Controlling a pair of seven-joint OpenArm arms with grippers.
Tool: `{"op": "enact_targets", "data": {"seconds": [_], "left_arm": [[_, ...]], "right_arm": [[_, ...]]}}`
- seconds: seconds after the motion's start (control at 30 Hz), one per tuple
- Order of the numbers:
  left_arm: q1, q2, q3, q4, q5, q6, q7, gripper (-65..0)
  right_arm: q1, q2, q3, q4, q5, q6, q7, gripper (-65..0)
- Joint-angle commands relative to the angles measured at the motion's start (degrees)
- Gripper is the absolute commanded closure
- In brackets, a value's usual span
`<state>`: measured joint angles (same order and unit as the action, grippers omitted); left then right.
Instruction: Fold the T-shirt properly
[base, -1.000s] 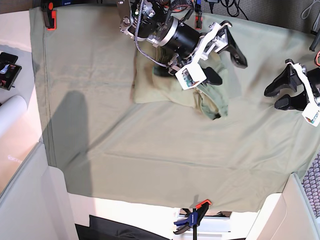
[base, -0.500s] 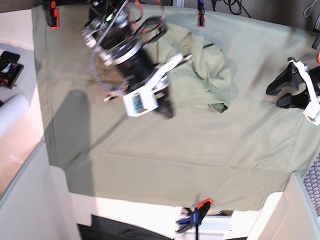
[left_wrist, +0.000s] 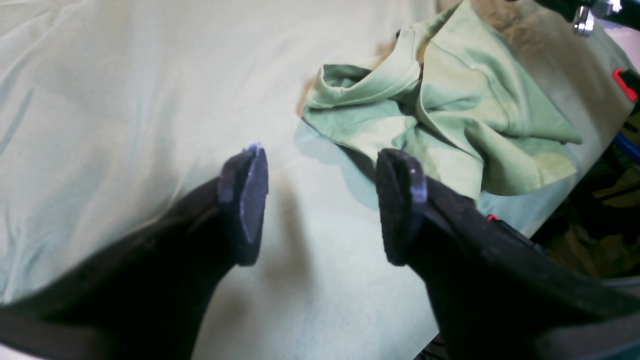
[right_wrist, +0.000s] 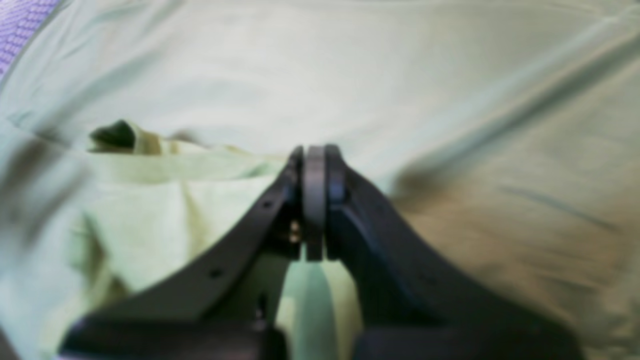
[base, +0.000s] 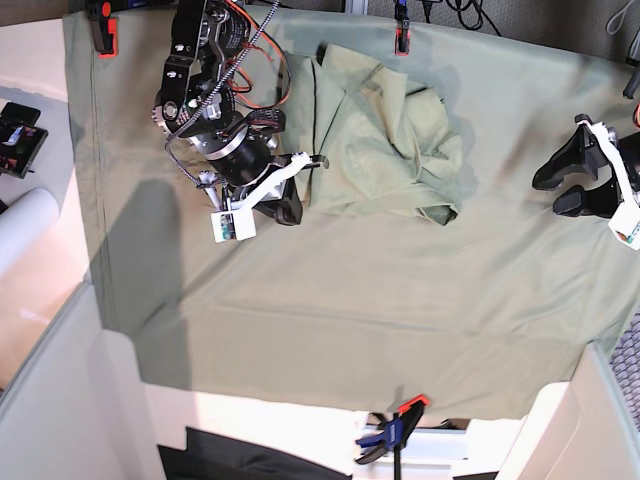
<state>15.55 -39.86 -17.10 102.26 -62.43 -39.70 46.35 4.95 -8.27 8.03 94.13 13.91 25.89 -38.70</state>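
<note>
The pale green T-shirt (base: 385, 140) lies crumpled and partly spread at the back middle of the sheet, with folds bunched on its right side. My right gripper (base: 293, 212) is shut, its tips at the shirt's lower left corner. In the right wrist view the jaws (right_wrist: 312, 155) are pressed together at the edge of the T-shirt (right_wrist: 150, 210); whether any cloth is pinched does not show. My left gripper (base: 550, 195) hovers open at the far right, apart from the shirt. From its wrist camera, the left gripper (left_wrist: 322, 200) is empty and the T-shirt (left_wrist: 450, 100) lies beyond it.
A large green cloth sheet (base: 350, 310) covers the table, held by orange clamps (base: 102, 35) (base: 400, 40) at the back and a blue-orange clamp (base: 395, 432) at the front. A white roll (base: 20, 230) and a black device (base: 15, 135) lie off the left edge.
My right gripper was open over the shirt; it has shut and swung left and forward to the shirt's lower left corner. The shirt now shows uncovered. The left arm barely moved.
</note>
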Motion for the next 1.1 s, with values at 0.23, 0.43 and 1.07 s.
{"op": "enact_targets", "data": {"seconds": [0.23, 0.43, 1.07], "left_arm": [[-0.28, -1.11, -0.55, 0.85, -1.20, -0.30, -1.05, -37.6], [-0.28, -1.11, -0.55, 0.85, -1.22, -0.30, -1.07, -37.6], [-0.28, -1.11, -0.55, 0.85, -1.25, -0.30, -1.05, -37.6]], "right_arm": [[0.83, -0.37, 0.00, 3.65, 9.94, 0.37, -5.31, -38.4], [-2.43, -0.37, 0.00, 3.48, 9.92, 0.28, -5.25, -38.4], [-2.43, -0.37, -0.94, -3.50, 9.94, 0.31, -0.92, -24.1]]}}
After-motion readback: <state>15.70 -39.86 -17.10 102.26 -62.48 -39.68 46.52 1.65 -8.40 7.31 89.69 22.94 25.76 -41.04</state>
